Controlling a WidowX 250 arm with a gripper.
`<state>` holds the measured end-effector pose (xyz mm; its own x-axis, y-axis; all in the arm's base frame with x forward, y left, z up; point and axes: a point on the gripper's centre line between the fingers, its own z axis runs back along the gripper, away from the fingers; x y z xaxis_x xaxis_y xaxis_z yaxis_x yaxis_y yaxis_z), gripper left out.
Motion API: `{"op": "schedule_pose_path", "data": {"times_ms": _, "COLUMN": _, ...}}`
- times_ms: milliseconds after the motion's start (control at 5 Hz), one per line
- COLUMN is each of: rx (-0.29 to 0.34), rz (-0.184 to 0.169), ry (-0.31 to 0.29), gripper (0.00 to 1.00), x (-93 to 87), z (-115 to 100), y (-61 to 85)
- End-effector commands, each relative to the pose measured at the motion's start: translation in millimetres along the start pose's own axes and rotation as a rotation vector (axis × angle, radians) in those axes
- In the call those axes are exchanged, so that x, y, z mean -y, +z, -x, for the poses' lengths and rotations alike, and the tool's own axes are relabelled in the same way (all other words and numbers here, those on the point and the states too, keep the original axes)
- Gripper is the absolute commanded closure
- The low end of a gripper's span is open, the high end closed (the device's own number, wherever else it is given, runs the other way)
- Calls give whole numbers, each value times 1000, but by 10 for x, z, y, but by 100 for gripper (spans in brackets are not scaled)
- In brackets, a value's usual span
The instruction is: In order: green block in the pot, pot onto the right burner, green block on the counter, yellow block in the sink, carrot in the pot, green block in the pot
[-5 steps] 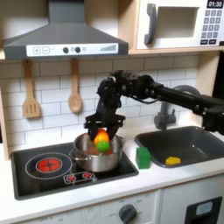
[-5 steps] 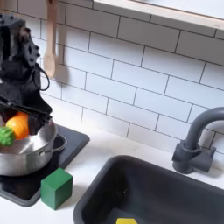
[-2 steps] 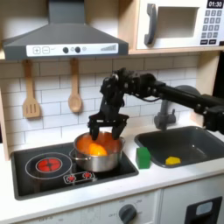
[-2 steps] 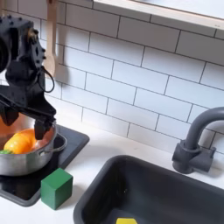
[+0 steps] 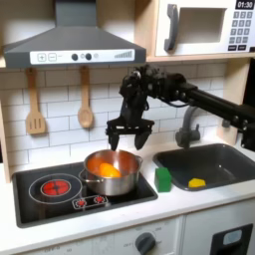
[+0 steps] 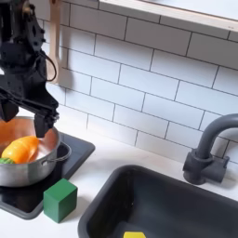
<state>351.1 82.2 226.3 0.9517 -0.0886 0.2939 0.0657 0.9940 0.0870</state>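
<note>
The shiny pot (image 5: 112, 179) (image 6: 35, 173) stands on the right burner of the black stovetop (image 5: 60, 199). The orange carrot (image 5: 107, 168) (image 6: 20, 150) lies inside it, green end toward the second exterior view's left. My gripper (image 5: 127, 136) (image 6: 25, 115) hangs open just above the pot, with nothing between its fingers. On the counter (image 5: 174, 202) (image 6: 104, 178), the green block (image 5: 162, 178) (image 6: 59, 200) stands between pot and sink. The yellow block (image 5: 196, 182) (image 6: 135, 234) lies in the dark sink (image 5: 227, 162) (image 6: 177, 200).
A dark curved faucet (image 5: 187, 127) (image 6: 210, 149) rises behind the sink. Two wooden utensils (image 5: 35, 108) hang on the tiled wall, under a range hood (image 5: 72, 45). A microwave (image 5: 204, 28) sits at the upper right. The left burner (image 5: 55, 186) glows red.
The gripper let go of the carrot, which now rests in the pot. The gripper has opened and risen above the pot.
</note>
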Motion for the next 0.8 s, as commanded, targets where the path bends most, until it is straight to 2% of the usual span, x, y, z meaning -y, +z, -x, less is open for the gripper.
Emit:
{"op": "schedule_pose_path", "data": {"times_ms": 0, "rx": 16, "rz": 68, "ry": -80, "gripper": 0, "x": 294, "z": 196, "y": 219}}
{"op": "schedule_pose_path", "data": {"times_ms": 200, "rx": 5, "rz": 100, "ry": -135, "gripper": 0, "x": 523, "z": 268, "y": 238}}
{"op": "schedule_pose_path", "data": {"times_ms": 600, "rx": -31, "rz": 135, "ry": -159, "gripper": 0, "x": 661, "z": 396, "y": 102}}
